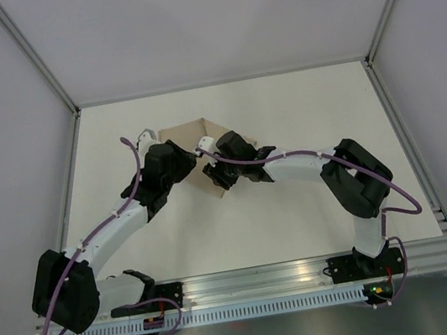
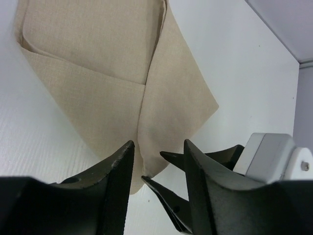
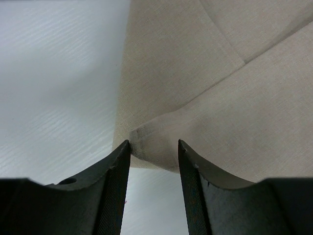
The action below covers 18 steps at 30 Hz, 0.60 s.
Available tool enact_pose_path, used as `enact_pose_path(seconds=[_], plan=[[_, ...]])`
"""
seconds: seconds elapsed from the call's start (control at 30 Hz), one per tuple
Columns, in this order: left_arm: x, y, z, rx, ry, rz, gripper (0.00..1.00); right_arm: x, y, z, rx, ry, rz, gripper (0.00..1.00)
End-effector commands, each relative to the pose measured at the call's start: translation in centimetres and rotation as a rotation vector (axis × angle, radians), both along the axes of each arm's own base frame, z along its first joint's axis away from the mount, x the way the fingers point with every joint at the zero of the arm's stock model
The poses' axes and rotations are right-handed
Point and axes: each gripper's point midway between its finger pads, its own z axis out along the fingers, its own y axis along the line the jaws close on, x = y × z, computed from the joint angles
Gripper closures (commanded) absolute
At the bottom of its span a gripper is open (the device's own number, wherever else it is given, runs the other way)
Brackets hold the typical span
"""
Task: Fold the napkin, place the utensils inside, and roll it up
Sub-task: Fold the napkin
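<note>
My left tool [image 2: 159, 147] and right tool [image 3: 154, 144] stand parted, holding nothing, at the folded plain tan-beige cloth napkin [image 2: 98, 73] on the white counter [image 2: 254, 73]; loading the unseen utensils and rolling seem left.

**Left arm** [image 1: 106, 229]: shoulder at the near edge, elbow swung far out to the left, forearm angled up and inward.

**Right arm** [image 1: 295, 164]: elbow bent out on the right side, forearm running leftward. The two wrists meet almost head to head near the middle of the top view.

**Left gripper** [image 2: 156, 147]: jaws parted, with a plain gap between the dark fingers.

**Right gripper** [image 3: 154, 147]: jaws likewise parted. In the left wrist view its fingertips [image 2: 161, 193] sit just beside the left pair — close, contact not determinable.
</note>
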Motion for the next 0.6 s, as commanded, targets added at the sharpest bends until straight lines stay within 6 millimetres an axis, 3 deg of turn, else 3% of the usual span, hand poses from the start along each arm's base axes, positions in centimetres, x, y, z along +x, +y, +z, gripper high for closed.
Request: enact_pose_path(seconds=[0.0, 0.2, 0.27, 0.37, 0.57], plan=[[1.2, -0.7, 2.3, -0.026, -0.05, -0.058, 0.47, -1.2, 0.7, 1.1, 0.015, 0.019, 0.044, 0.5], [2.4, -2.0, 1.2, -0.013, -0.016, -0.168, 0.44, -1.1, -0.1, 3.7, 0.029, -0.013, 0.014, 0.46], [3.1, -2.9, 1.3, 0.014, -0.044, -0.233, 0.44, -0.7, -0.4, 5.8, 0.043, -0.053, 0.001, 0.44], [3.0, -5.0, 0.8, 0.011, -0.05, -0.358, 0.44, -0.1, -1.9, 8.1, 0.077, -0.067, -0.025, 0.42], [1.8, -8.5, -1.6, -0.004, -0.036, -0.534, 0.45, 3.4, -7.4, 11.2, 0.137, -0.053, -0.147, 0.4]])
